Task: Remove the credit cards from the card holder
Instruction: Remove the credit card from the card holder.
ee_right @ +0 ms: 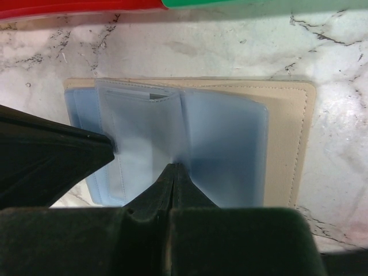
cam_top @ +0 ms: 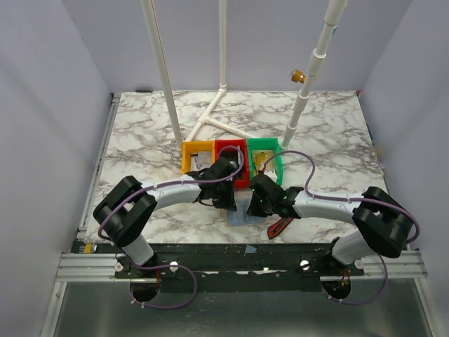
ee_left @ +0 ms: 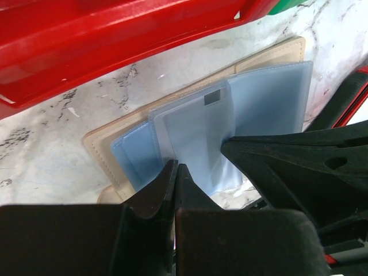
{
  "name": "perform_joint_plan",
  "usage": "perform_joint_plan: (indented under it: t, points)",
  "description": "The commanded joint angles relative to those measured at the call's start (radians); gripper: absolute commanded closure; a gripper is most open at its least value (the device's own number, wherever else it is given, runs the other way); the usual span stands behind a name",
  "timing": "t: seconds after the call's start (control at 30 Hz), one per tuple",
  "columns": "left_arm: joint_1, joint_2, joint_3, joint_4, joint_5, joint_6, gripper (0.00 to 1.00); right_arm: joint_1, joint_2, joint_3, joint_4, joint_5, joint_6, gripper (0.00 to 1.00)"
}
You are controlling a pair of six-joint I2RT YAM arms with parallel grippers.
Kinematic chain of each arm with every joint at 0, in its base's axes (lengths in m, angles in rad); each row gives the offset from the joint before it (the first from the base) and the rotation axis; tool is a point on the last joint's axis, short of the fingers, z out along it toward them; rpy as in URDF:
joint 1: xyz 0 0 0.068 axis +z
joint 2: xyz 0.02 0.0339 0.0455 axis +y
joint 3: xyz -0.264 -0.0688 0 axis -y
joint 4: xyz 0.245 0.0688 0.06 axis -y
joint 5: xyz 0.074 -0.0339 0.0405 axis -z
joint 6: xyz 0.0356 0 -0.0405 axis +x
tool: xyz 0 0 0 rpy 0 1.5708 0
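Tan-brown and lying open, the card holder (cam_top: 237, 213) rests on the marble table (cam_top: 140, 126) just in front of the red bin (cam_top: 228, 144), between the two arms. The overhead view alone shows the row of three bins. The yellow bin (cam_top: 186, 158) holds a pale square piece (cam_top: 201, 156) and the green bin (cam_top: 275, 158) a yellowish flat piece (cam_top: 261, 160). The red bin's inside is mostly hidden by the left arm. It also shows a red-and-black tool (cam_top: 280, 226) beside the right arm.

All the views show the holder's blue-grey sleeves (ee_left: 253, 98). They are too cloudy to tell whether credit cards sit inside. The left gripper (ee_left: 174, 167) has its fingers pressed together at a sleeve's near edge. The right gripper (ee_right: 172, 168) is likewise closed, its tip at the centre fold. Whether either pinches a sleeve cannot be told.
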Motion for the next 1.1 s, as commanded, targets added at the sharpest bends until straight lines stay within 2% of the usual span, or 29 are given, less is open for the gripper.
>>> perform_joint_plan:
  t: [0.0, 0.5, 0.67, 1.07]
  points:
    - [-0.020, 0.034, 0.039, 0.021, 0.019, 0.013, 1.00, -0.007, 0.023, -0.044, -0.053, -0.002, -0.003, 0.99]
    - [-0.046, 0.084, 0.071, 0.020, 0.028, -0.003, 1.00, -0.013, -0.039, -0.028, -0.070, 0.003, -0.014, 0.99]
    - [-0.050, 0.084, 0.082, 0.018, 0.029, -0.003, 1.00, -0.014, -0.119, 0.027, -0.139, 0.047, -0.030, 0.90]
    - [-0.073, 0.110, 0.158, -0.007, 0.037, 0.012, 1.00, -0.013, -0.266, 0.136, -0.299, 0.181, -0.068, 0.87]
